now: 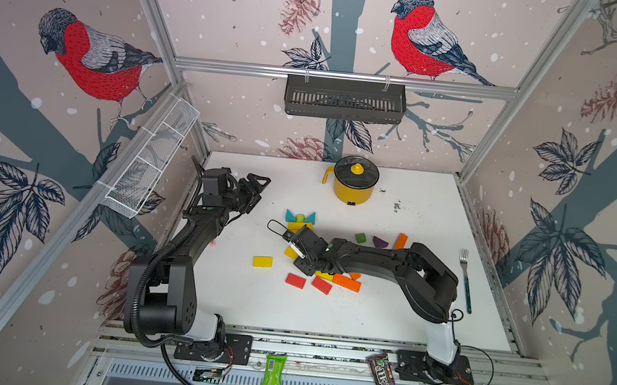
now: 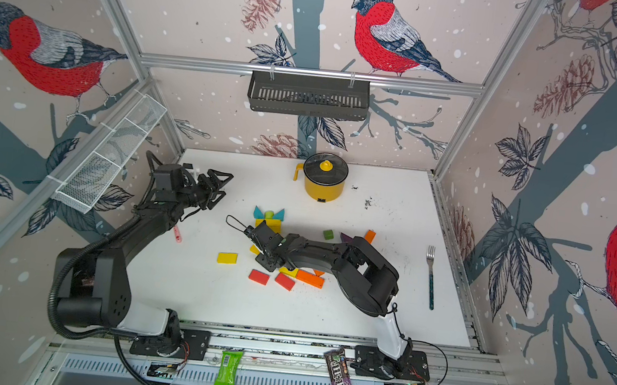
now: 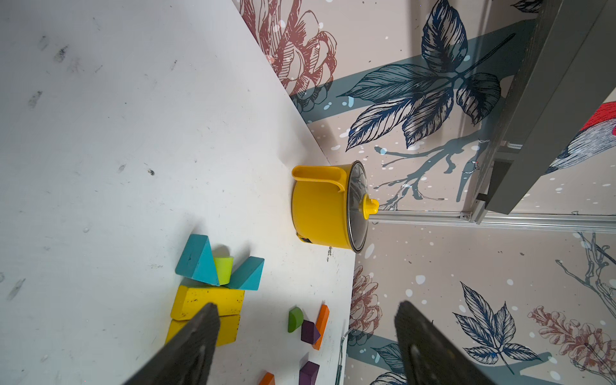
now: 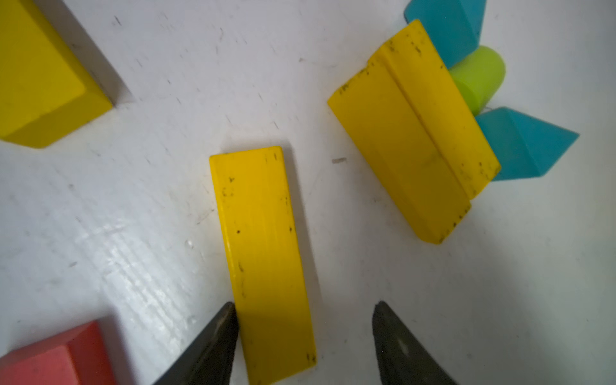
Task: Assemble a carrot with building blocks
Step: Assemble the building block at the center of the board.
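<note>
Two teal triangles (image 1: 291, 215) flank a small green piece (image 1: 300, 218) above two yellow blocks (image 4: 413, 140) lying side by side at mid-table. Just in front of them a flat yellow block (image 4: 263, 250) lies on the white table (image 1: 403, 320). My right gripper (image 4: 305, 304) is open around its near end: one fingertip (image 4: 226, 320) touches its long edge and the other stands well apart. In both top views that gripper (image 1: 293, 250) (image 2: 259, 247) points left over the block. My left gripper (image 3: 308, 303) (image 1: 256, 188) hovers open and empty at the back left.
Loose blocks lie near the right arm: a yellow one (image 1: 262, 261), two red (image 1: 295, 280), orange (image 1: 346, 282), and further back green (image 1: 360, 238), purple (image 1: 379, 242) and orange (image 1: 400, 241). A yellow lidded pot (image 1: 355, 181) stands at the back. A fork (image 1: 465, 280) lies at the right.
</note>
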Available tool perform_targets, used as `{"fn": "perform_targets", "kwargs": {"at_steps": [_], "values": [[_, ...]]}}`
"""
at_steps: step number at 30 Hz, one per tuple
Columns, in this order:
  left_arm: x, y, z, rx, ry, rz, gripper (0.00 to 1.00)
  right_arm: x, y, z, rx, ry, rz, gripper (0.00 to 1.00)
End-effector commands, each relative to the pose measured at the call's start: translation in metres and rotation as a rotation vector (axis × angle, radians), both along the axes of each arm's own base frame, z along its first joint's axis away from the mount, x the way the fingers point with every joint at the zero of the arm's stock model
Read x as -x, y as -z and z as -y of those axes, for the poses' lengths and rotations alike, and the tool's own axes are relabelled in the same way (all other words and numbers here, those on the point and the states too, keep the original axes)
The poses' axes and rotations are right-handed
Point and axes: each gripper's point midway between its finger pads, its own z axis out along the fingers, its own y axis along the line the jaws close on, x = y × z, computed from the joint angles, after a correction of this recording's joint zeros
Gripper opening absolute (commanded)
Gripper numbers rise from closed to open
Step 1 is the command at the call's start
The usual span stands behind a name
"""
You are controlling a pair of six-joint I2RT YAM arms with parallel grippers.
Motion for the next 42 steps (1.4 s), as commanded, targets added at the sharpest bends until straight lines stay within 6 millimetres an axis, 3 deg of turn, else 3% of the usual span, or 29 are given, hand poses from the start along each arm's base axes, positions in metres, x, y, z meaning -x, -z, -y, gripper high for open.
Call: {"fn": "perform_targets", "kwargs": {"at_steps": [1,7,15,23,33,42], "values": [[-0.001,-0.009,0.005,0.01,0.016,0.036,0.84,-0.011,-0.001,0.017,0.008,0.1,0.037,0.67],[0.0,-0.009,0.008,0.008,0.026,0.036,0.84,-0.019,-0.007,0.006,-0.05,0.14,0.039,0.76],[0.0,-0.011,0.01,0.008,0.033,0.043,0.84,-0.035,-0.006,-0.001,-0.053,0.199,0.072,0.8],[0.001,-0.012,0.012,0.008,0.035,0.045,0.84,-0.047,-0.01,0.005,-0.032,0.208,0.088,0.8],[0.001,-0.011,0.013,0.008,0.04,0.043,0.84,-0.035,-0.012,-0.016,-0.057,0.157,0.07,0.87],[0.001,-0.01,0.014,0.0,0.04,0.042,0.84,-0.048,-0.014,-0.018,-0.053,0.195,0.095,0.9]]}}
